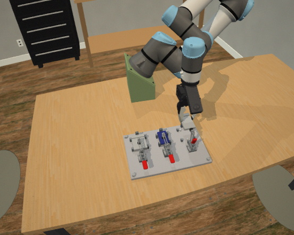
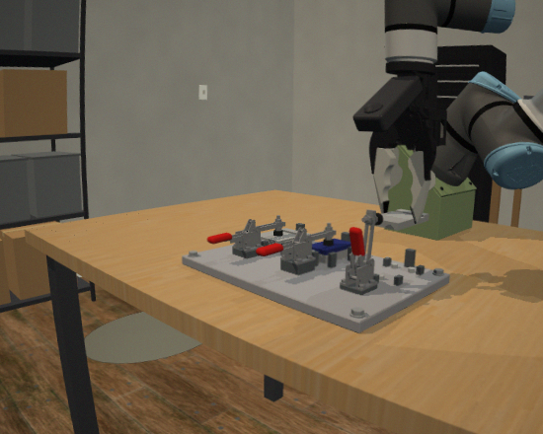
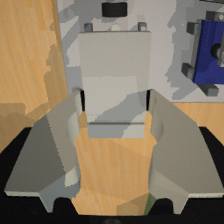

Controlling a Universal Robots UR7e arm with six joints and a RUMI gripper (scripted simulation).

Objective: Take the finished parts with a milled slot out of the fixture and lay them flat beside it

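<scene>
The tool [image 1: 187, 118] [image 2: 401, 213] [image 3: 115, 91] is clenched on a pale slotted part [image 1: 188, 124] [image 2: 402, 220] [image 3: 116, 65], one fingertip to each long side. In the top view the part hangs at about one o'clock of the fixture plate [image 1: 177, 157] [image 2: 273, 282] [image 3: 165, 90], lifted above the plate's far edge, near the upright toggle clamp [image 1: 192, 147] [image 2: 359, 276]. It looks level.

I'd judge it a rigid machined block, modest in weight, with smooth faces that could slide if the pads bear unevenly. The wrist view shows the fingers near the end with the step, at six o'clock, so most of its length reaches out towards twelve; a bump there could pivot it nose-down. A hold nearer mid-length would balance better, yet this one should serve if the move is slow. It wants lowering flat onto the wooden surface [image 1: 78, 149] [image 2: 476, 355] [image 3: 27, 55] before the fingers part.

The second pale part [image 1: 137, 144] [image 2: 284, 236] sits in the nest at about ten o'clock, its clamp arm over it. Once that is raised, I'd grip it by opposite edges, clear of the posts. The blue blank [image 1: 163, 137] [image 2: 332, 246] [image 3: 210, 55], at twelve o'clock, is clamped and should be left alone.
</scene>
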